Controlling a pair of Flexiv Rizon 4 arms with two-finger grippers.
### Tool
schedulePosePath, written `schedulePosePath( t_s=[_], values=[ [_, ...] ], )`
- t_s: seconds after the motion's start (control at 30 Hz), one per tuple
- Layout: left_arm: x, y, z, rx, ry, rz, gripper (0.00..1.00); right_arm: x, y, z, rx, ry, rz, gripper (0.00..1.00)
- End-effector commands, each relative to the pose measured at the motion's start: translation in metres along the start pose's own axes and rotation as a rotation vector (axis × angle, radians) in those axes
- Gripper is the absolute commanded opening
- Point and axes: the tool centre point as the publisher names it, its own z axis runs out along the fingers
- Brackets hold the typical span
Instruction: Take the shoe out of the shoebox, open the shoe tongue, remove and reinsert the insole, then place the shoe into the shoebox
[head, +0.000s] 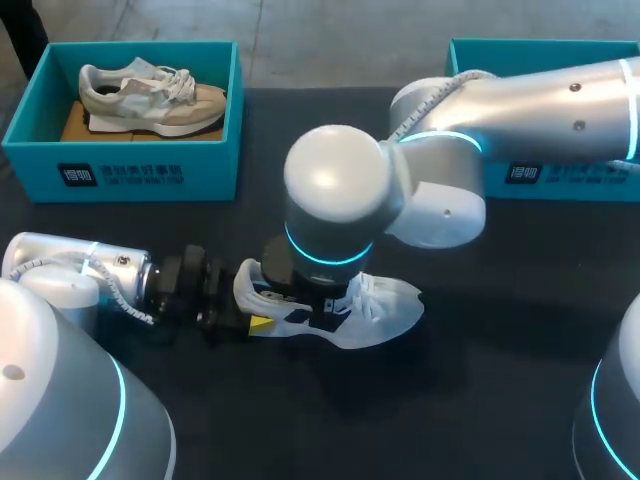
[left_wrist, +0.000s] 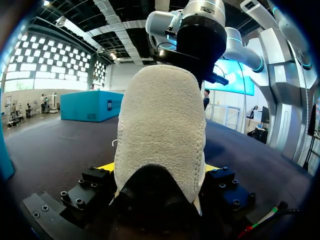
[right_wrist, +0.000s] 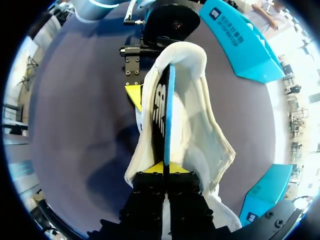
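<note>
Dark table (head: 500, 330). Teal left box (head: 120, 175) in the far left corner holds a tan shoe (head: 150, 100). The right box (head: 560, 175) in the far right corner is partly behind my right arm. White shoe (head: 385, 310) lies mid-table, well apart from both boxes. Insole (right_wrist: 165, 115) stands on edge in the shoe's opening. Left gripper (left_wrist: 159, 167) clamps the heel from both sides. Right gripper (right_wrist: 163, 169), over the shoe, pinches the insole's edge.

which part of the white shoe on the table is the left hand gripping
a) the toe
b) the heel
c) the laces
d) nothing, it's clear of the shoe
b: the left hand has a yellow tip on each side of the heel of the white shoe, with the toe pointing away from it.
</note>
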Motion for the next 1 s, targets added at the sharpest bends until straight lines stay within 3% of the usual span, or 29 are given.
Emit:
schedulePosePath(
  t_s=[0.03,0.53,1.0],
  values=[
    [-0.001,0.004,0.004,0.001,-0.006,-0.002,0.0,0.004,-0.011,-0.002,-0.052,-0.016,0.006,0.0],
    [-0.001,0.004,0.004,0.001,-0.006,-0.002,0.0,-0.011,-0.016,-0.015,-0.146,-0.073,0.01,0.0],
    [-0.001,0.004,0.004,0.001,-0.006,-0.002,0.0,-0.018,-0.009,-0.028,-0.163,-0.087,-0.029,0.0]
  ],
)
